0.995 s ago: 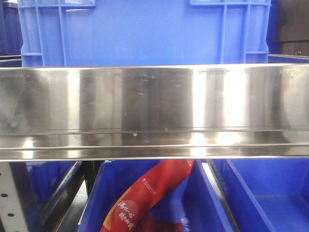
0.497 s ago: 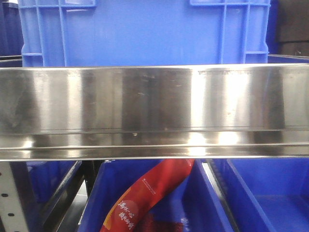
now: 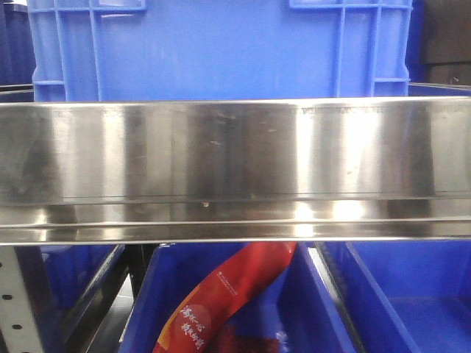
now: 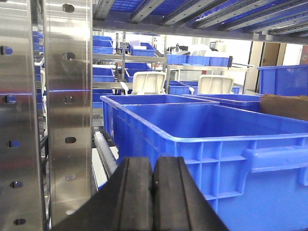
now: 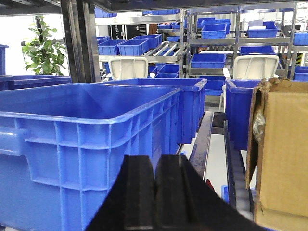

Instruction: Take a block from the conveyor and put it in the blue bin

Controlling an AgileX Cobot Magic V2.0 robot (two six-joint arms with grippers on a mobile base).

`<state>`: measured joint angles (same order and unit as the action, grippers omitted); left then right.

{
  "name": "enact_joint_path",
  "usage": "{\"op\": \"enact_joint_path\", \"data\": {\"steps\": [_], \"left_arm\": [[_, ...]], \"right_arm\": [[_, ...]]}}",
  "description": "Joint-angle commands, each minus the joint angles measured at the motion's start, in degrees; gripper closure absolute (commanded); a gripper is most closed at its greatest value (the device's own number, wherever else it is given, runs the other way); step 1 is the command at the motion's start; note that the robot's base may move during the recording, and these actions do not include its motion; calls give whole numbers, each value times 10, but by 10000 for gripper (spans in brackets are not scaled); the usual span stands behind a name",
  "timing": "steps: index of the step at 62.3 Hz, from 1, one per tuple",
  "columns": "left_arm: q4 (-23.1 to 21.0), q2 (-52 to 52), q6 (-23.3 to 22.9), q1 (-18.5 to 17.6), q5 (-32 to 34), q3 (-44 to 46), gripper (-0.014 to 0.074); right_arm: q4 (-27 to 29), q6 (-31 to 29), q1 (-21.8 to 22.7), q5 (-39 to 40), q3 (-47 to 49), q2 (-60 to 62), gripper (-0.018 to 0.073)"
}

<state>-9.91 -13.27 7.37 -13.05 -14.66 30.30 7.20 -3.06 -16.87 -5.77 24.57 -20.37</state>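
No block and no conveyor belt show in any view. A large blue bin [image 3: 221, 48] stands on a steel shelf in the front view. The same kind of blue bin [image 4: 216, 139] fills the left wrist view, and another blue bin [image 5: 82, 144] the right wrist view. My left gripper [image 4: 153, 166] is shut and empty, its black fingers [image 4: 137, 192] pressed together, just in front of the bin's near wall. My right gripper [image 5: 155, 163] is shut and empty, beside the bin's right corner.
A shiny steel shelf rail [image 3: 235, 169] crosses the front view. Below it a blue bin holds a red packet [image 3: 221, 298]. A perforated steel post [image 4: 67, 110] stands left of my left gripper. A cardboard box [image 5: 281, 154] sits at the right. Racks of blue bins stand behind.
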Motion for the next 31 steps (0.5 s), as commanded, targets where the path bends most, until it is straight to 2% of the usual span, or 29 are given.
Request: {"op": "enact_joint_path", "data": {"steps": [1, 21, 31], "left_arm": [[-3, 3, -1, 3, 10, -1, 708], [-3, 3, -1, 3, 11, -1, 708], [-3, 3, -1, 3, 11, -1, 708]], "right_arm": [[0, 0, 13, 17, -17, 6, 721], [-6, 0, 122, 20, -163, 127, 721], [-6, 0, 155, 20, -227, 204, 721]]}}
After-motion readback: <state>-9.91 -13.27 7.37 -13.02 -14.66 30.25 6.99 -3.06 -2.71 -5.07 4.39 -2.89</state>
